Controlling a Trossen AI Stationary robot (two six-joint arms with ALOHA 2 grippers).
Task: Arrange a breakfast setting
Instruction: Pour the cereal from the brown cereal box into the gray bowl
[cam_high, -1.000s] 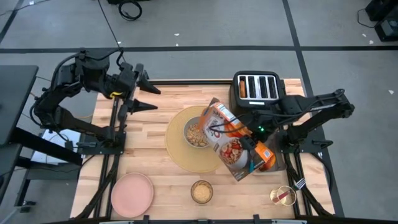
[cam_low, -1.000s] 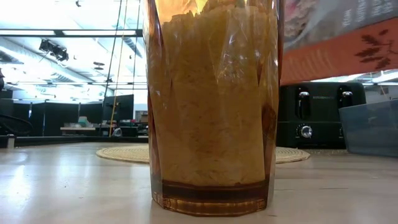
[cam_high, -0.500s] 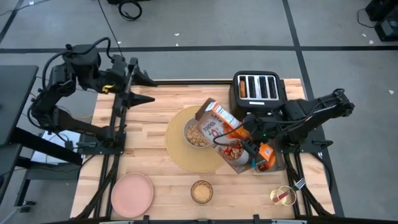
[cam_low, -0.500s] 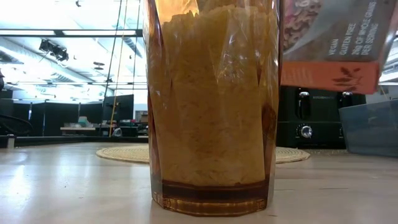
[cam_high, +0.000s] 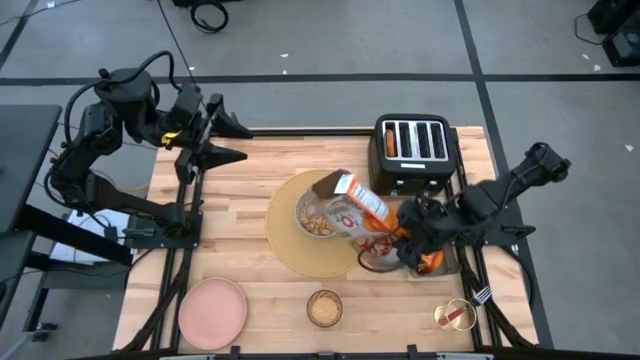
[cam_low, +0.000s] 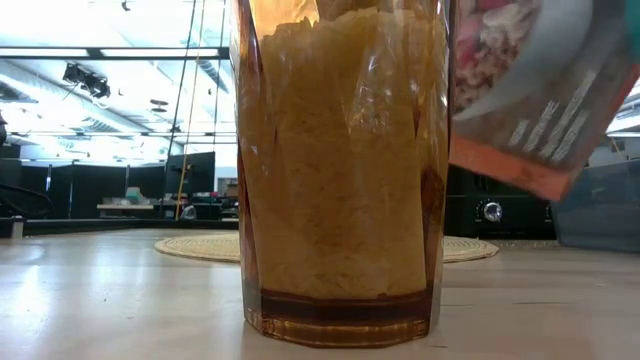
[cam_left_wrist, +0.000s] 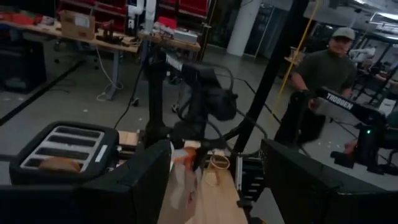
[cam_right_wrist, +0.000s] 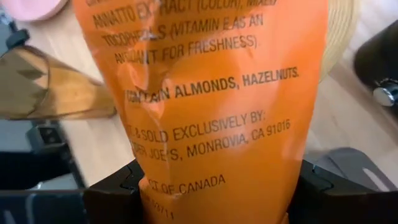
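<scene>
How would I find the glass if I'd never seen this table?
Start at the round tan placemat mid-table, then go to the table's front edge. The amber glass stands there, right of the pink plate. It alone is see-through and filled with something yellow.

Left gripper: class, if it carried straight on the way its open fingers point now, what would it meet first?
Probably the orange cereal box that the right gripper holds tilted over the bowl. The left gripper points across the table from its far left corner; height is unclear, so it might pass above.
</scene>
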